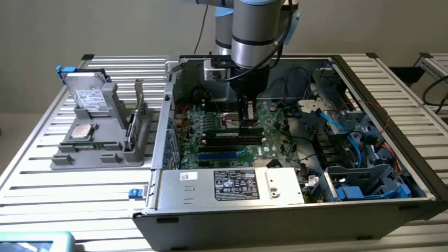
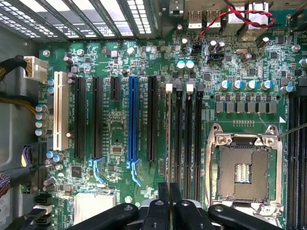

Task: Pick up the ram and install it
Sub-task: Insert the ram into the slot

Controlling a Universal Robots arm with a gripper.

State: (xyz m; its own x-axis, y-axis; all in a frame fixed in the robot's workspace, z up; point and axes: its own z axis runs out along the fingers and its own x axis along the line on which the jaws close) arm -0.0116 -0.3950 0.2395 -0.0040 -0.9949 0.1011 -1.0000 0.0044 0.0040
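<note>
The gripper [image 2: 170, 189] is seen closest, its black fingers drawn almost together over one end of the ram [image 2: 169, 134]. Whether the thin board is pinched or merely pressed cannot be told. In the exterior view the open computer case [image 1: 280, 223] is entered from above by the arm, and the gripper [image 1: 246, 119] is held low over the motherboard [image 1: 210, 128].

The pick-up is judged done: the ram [image 1: 234, 134] is stood on edge along a black memory slot, beside the empty processor socket [image 2: 244, 172]. Full seating is not shown, so a final press may be left.

The grey parts tray [image 1: 105, 157] outside the case, with a hard drive [image 1: 91, 100], a card on edge [image 1: 140, 123] and a processor chip [image 1: 82, 132], is given by the exterior view alone. The ram's line within its slot is given by the wrist view.
</note>
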